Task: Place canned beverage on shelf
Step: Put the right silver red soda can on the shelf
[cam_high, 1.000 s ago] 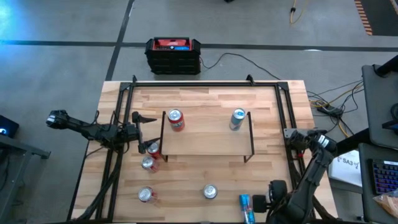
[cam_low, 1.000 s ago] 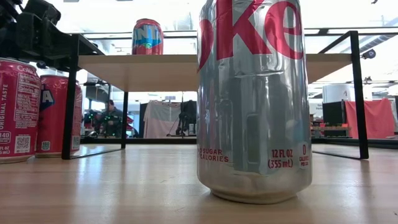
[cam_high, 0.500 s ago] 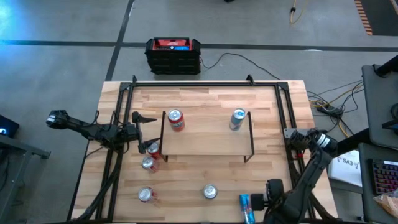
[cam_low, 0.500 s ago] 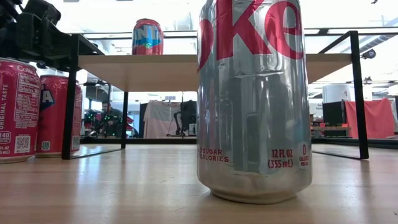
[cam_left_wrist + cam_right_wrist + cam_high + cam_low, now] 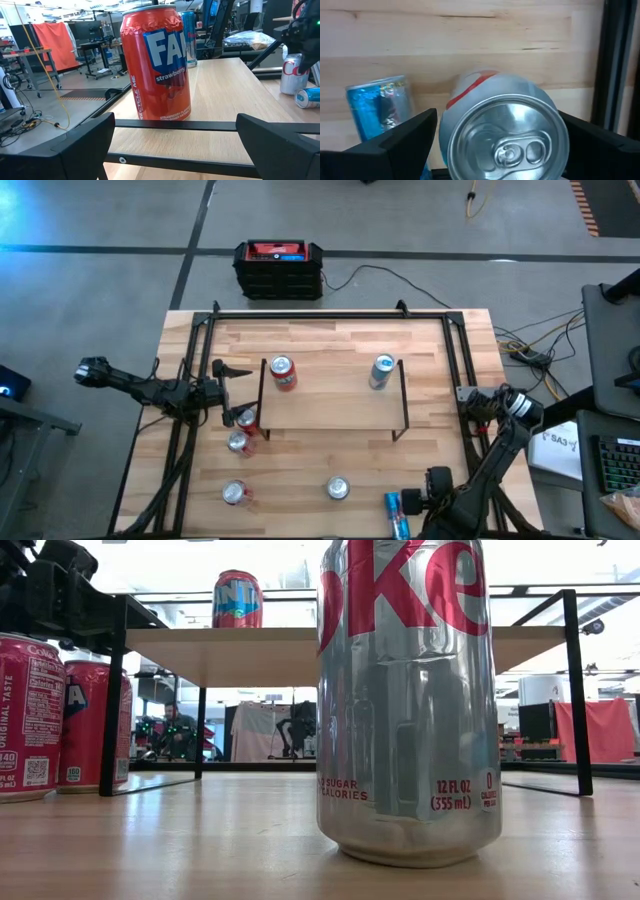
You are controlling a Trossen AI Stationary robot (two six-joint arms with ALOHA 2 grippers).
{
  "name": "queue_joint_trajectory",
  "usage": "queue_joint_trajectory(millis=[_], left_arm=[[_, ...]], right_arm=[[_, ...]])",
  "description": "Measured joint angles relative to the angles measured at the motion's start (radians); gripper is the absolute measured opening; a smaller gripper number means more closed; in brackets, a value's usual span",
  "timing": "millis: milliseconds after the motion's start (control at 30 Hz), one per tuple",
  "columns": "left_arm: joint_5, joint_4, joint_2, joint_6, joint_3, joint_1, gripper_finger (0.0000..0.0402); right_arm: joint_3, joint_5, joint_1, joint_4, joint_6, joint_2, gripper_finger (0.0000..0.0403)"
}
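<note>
- Right gripper (image 5: 418, 502) at the tabletop's (image 5: 330, 460) near right edge, jaws spread wide and empty, a silver can (image 5: 504, 135) between them, a blue can (image 5: 396, 514) lying beside.
- Left gripper (image 5: 232, 394) beside the shelf's (image 5: 330, 405) left end, jaws wide, empty, facing a red strawberry can (image 5: 156, 62).
- Shelf at mid-tabletop carries two cans.

The floor (image 5: 420, 220) around the table is grey, crossed by dark lines. At 12 o'clock from the table stands a black-and-red box (image 5: 279, 269), with a cable (image 5: 385, 275) trailing toward 3 o'clock. At 3 o'clock sits a dark desk (image 5: 610, 330). Beyond the table, a person (image 5: 178, 732) sits among workbenches, near a red cloth (image 5: 600, 730) and an orange cloth (image 5: 52, 42). Bright overhead light fills the room.
</note>
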Motion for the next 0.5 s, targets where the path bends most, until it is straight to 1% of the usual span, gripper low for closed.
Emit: queue_joint_trajectory(millis=[100,233,500], left_arm=[[0.000,0.000,0.000,0.000,0.000,0.000,0.0400],[0.000,0.000,0.000,0.000,0.000,0.000,0.0400],[0.000,0.000,0.000,0.000,0.000,0.000,0.0400]], right_arm=[[-0.007,0.026,0.001,0.009,0.011,-0.002,0.0336],[-0.011,0.035,-0.001,0.013,0.014,-0.002,0.0295],[-0.011,0.036,-0.001,0.014,0.014,-0.002,0.0293]])
